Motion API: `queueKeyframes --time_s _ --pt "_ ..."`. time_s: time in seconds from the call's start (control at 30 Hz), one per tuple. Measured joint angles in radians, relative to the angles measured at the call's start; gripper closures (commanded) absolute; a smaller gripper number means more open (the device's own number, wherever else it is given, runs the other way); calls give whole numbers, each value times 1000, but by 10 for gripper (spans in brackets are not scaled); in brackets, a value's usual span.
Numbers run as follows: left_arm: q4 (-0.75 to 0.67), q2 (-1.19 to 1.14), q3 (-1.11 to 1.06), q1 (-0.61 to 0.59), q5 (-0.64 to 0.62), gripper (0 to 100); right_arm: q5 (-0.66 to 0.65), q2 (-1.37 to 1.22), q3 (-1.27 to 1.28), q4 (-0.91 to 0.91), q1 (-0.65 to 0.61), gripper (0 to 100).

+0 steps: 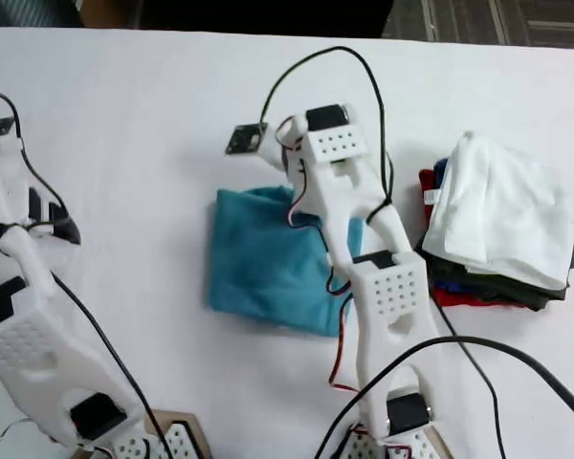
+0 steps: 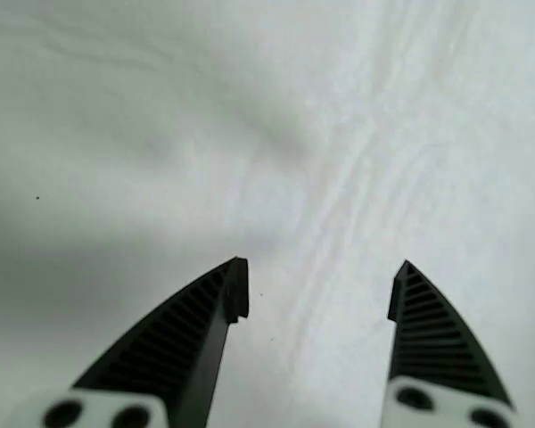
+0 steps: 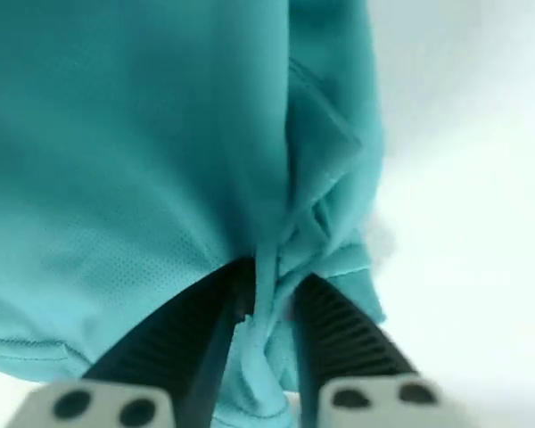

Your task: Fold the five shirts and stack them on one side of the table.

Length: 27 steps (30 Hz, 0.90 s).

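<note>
The white surface (image 1: 124, 115) carries a teal shirt (image 1: 263, 258) at its middle, folded into a rough, slightly rumpled rectangle. Near the right edge sits a stack (image 1: 478, 277) of folded shirts, dark, red and blue layers under a white shirt (image 1: 502, 206) on top. The right tool (image 3: 269, 290) pinches a bunched fold of the teal shirt's edge. The left tool (image 2: 319, 287) hangs over bare surface, its fingers spread apart.

The left pincer (image 2: 318, 290) hangs with black fingers (image 2: 192, 343) spread above white tablecloth (image 2: 250, 134).
</note>
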State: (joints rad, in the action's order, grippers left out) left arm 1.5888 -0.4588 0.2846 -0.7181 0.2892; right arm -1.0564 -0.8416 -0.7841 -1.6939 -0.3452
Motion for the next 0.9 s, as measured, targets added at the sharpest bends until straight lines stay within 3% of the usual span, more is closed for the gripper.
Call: queueKeyframes --time_s 0.67,0.9 --pt "0 0 0 0 0 729 -5 -26 -178 41 9 977" --pt "0 0 0 0 0 729 -3 -120 -245 63 9 777"
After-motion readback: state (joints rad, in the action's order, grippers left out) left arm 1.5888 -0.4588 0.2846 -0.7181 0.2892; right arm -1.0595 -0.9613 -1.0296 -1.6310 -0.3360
